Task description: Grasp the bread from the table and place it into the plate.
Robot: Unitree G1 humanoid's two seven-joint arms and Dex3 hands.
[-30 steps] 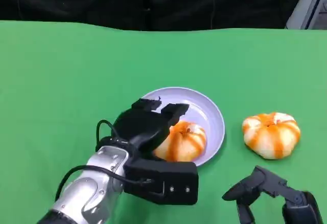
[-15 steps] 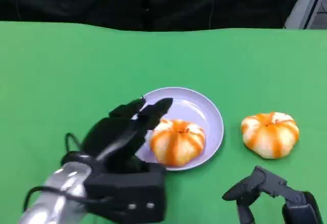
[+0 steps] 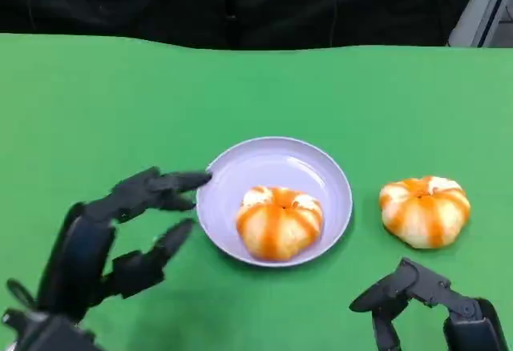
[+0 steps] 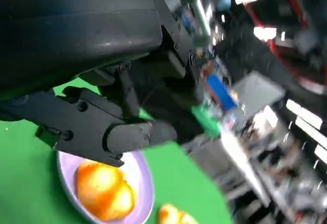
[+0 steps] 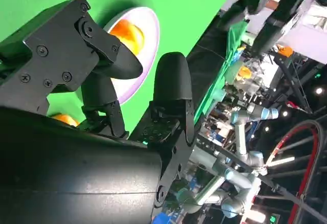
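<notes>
Head view: bread (image 3: 279, 221) in plate (image 3: 317, 169), 2nd bread (image 3: 425, 211) beside.

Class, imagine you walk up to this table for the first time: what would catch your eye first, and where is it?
Against the green table, the orange-striped bread in the lavender plate at the centre stands out first. A second bread lies on the cloth to the plate's right. The black left hand hangs open just left of the plate, and the right hand sits at the lower right.

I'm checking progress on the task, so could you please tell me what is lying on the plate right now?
One orange-striped bread sits on the lavender plate, toward its near side. The plate surface under the bread is covered and cannot be seen. A second bread lies on the table, apart from the plate.
</notes>
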